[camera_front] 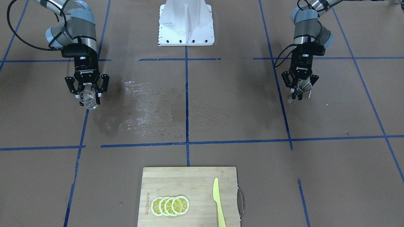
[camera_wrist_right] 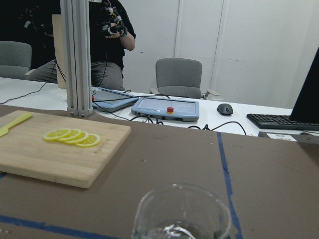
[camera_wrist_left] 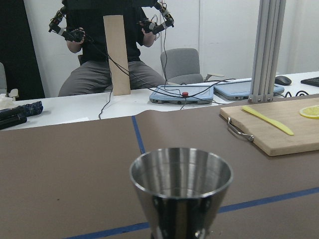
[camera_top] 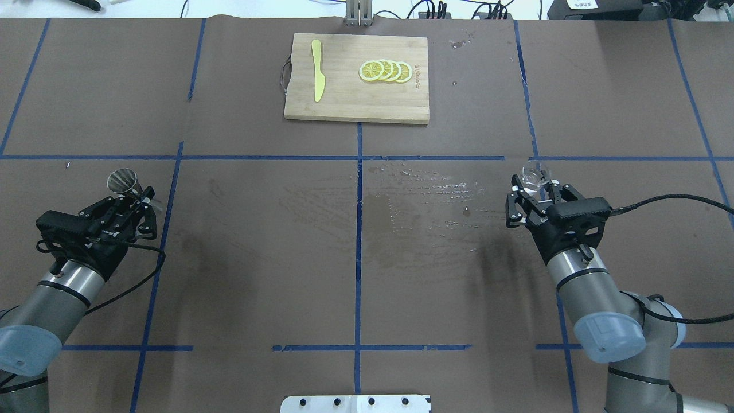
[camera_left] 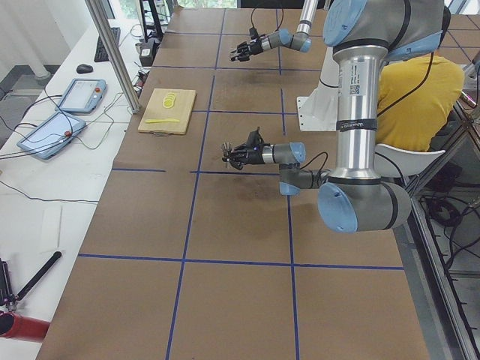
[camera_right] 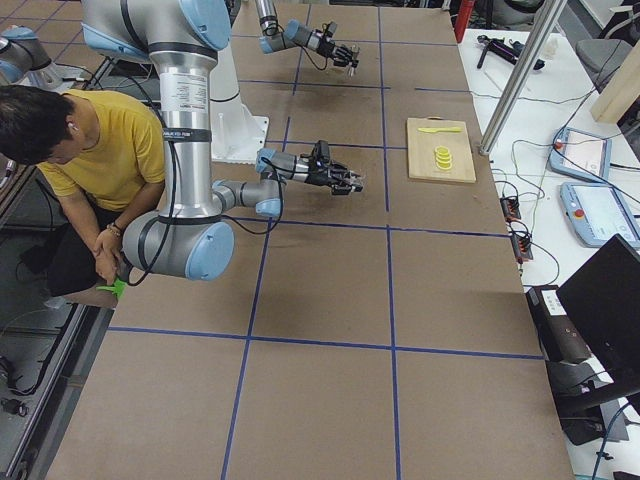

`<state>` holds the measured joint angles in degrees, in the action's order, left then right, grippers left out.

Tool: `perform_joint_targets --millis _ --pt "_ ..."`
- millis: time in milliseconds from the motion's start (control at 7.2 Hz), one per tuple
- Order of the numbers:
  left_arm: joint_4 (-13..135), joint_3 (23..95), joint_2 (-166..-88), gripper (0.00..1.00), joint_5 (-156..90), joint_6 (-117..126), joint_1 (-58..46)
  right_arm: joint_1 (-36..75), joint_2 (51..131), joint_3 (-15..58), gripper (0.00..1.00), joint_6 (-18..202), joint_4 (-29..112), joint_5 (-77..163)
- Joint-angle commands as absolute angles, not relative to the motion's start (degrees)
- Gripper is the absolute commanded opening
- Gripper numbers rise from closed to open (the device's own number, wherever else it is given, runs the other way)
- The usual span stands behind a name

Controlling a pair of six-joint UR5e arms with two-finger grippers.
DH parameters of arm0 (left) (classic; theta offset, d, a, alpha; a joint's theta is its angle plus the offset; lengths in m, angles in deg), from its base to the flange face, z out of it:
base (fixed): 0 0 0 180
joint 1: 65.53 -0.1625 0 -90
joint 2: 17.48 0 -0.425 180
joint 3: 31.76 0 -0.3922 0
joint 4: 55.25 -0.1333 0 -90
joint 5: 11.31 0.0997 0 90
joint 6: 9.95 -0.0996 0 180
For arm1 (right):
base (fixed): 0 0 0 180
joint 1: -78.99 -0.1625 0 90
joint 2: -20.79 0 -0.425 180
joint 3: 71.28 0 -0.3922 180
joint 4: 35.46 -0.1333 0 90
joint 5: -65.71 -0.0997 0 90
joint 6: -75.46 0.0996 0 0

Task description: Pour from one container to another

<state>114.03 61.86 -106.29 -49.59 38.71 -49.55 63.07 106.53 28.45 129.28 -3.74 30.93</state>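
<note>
The one container, a small clear glass cup (camera_top: 535, 174), stands upright in my right gripper (camera_top: 536, 186), which is shut on it above the table's right side. Seen from the front, the cup (camera_front: 88, 99) hangs below that gripper (camera_front: 89, 95), and its rim (camera_wrist_right: 182, 214) fills the bottom of the right wrist view. The other container, a silvery steel jigger (camera_top: 124, 182), is held upright by my left gripper (camera_top: 139, 199), which is shut on its waist. The jigger (camera_front: 302, 87) and its open cone (camera_wrist_left: 181, 186) look empty. The two arms are far apart.
A wooden cutting board (camera_top: 344, 103) at the far middle carries lemon slices (camera_top: 385, 71) and a yellow knife (camera_top: 317, 77). A wet smear (camera_top: 424, 195) marks the centre of the brown table. The robot base (camera_front: 186, 23) sits on the near side. A person in a yellow shirt (camera_right: 110, 150) sits behind it.
</note>
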Motion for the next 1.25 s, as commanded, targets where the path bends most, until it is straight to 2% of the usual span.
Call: perform_joint_targets --millis 0,139,278,556,694,1111 --pt "113.94 61.85 -115.34 0.00 -49.46 33.49 -49.62 61.76 93.64 28.92 0.07 125.38 7.88 29.33" --pt "113.93 61.76 -118.96 0.00 -49.63 28.51 -49.71 61.76 89.57 31.79 0.07 125.38 15.88 27.24" --pt "113.85 61.50 -122.04 0.00 -49.63 25.85 -49.88 61.59 89.09 35.73 0.08 125.29 20.74 23.12" --pt "105.99 59.66 -129.66 0.00 -49.63 21.70 -50.23 61.68 83.76 37.18 0.08 125.29 29.88 22.64" --pt "103.76 55.91 -134.85 0.00 -49.63 21.86 -50.41 61.85 83.64 37.18 0.08 124.94 31.41 22.64" --pt "103.83 46.94 -141.29 0.00 -49.63 25.55 -51.46 62.03 80.83 37.18 0.07 118.88 35.55 22.91"
